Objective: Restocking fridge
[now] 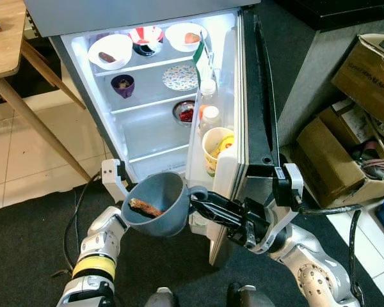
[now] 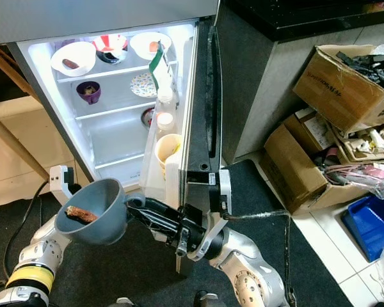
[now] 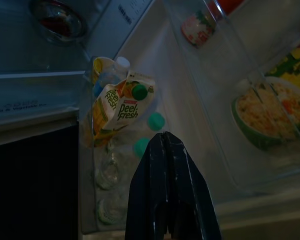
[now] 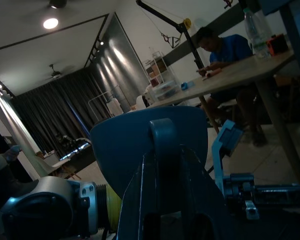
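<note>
A blue-grey cup [image 1: 169,199] with a brown piece of food [image 1: 145,208] inside hangs in front of the open fridge [image 1: 147,137], low and just left of the door. My right gripper [image 1: 200,203] is shut on the cup's handle [image 4: 162,131]. My left wrist sits behind the cup's left side. In the left wrist view my left gripper [image 3: 165,136] is shut on nothing and points at the door shelves, where a juice carton [image 3: 121,102] stands. Bowls [image 1: 110,51] fill the top shelf; a purple cup [image 1: 123,85] and a plate [image 1: 179,78] sit below.
The fridge door [image 1: 253,102] stands open on the right, holding bottles [image 1: 209,118] and a yellow tub [image 1: 216,148]. A wooden table [image 1: 3,38] is at the left. Cardboard boxes [image 1: 345,153] crowd the right. A cable [image 1: 77,217] lies on the dark mat. A person [image 4: 222,47] sits at a far table.
</note>
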You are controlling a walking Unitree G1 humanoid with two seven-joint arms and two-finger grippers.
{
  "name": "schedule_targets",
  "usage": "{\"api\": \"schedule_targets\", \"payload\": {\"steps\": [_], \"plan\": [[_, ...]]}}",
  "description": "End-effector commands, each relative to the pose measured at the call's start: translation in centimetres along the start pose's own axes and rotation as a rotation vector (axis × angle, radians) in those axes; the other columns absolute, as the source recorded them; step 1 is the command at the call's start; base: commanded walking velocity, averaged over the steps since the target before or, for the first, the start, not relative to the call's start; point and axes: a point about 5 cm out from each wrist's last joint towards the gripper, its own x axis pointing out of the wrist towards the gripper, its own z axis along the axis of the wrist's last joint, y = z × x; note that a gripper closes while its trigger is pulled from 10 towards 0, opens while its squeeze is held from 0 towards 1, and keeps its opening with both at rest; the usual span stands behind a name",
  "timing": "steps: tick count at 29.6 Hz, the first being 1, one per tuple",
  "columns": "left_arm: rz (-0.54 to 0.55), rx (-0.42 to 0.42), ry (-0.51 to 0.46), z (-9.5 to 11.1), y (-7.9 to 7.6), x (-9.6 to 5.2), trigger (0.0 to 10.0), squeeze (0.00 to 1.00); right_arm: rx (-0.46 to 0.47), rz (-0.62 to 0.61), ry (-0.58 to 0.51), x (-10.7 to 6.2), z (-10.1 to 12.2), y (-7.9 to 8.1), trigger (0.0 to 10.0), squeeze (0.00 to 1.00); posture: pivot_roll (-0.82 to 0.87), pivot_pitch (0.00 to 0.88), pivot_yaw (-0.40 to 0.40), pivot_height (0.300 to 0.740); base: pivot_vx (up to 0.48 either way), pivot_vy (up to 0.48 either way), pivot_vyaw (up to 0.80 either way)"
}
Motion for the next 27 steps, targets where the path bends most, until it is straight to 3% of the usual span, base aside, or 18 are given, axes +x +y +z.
{"api": "schedule_targets", "payload": {"steps": [1,17,27], "plan": [[-0.001,0.011,0.015,-0.5,-0.2,-0.1,10.0,0.00,0.006,-0.011,0.019,-0.3,-0.5,0.0,10.0,0.00,-0.09,0.170,0.019,0.740,-0.345,0.000,0.00],[-0.023,0.007,0.019,-1.3,-1.1,0.3,10.0,0.00,-0.008,-0.038,0.050,-0.5,-0.8,-0.4,10.0,0.00,-0.09,0.169,0.009,0.740,-0.365,0.000,0.00],[-0.023,0.001,0.000,-1.4,-1.4,0.4,10.0,0.00,-0.032,-0.079,0.068,-0.4,-1.1,-0.9,10.0,0.00,-0.09,0.170,0.007,0.740,0.000,0.000,0.00]]}}
